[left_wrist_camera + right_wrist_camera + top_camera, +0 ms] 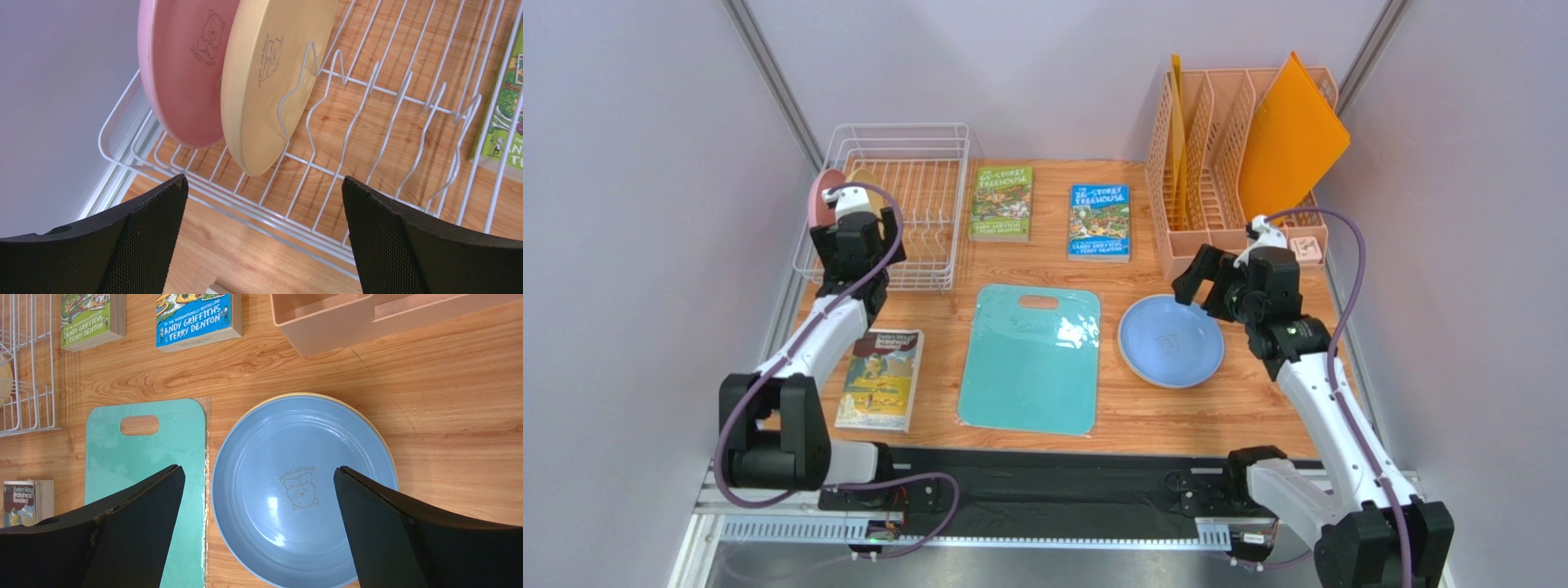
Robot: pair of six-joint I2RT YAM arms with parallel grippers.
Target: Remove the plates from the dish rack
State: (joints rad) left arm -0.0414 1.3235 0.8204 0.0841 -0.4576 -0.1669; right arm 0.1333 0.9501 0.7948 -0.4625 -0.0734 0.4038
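left wrist view: pink plate (184,67) and tan plate (270,86) on edge in dish rack (913,208) slots, just ahead of released, empty left jaws. probably light, stiff, smooth, slippery plastic; best pinched across upper rim. right jaws released too, blue plate (301,490) flat on desk (430,386) beneath.

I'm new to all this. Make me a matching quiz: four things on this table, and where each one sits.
1 pink plate
2 blue plate
3 orange board
4 green cutting board

A leaning in the peach organizer
B flat on the table, right of the cutting board
C standing in the white wire rack
D flat at the table's middle, with a handle hole

Pairs: 1-C, 2-B, 3-A, 4-D
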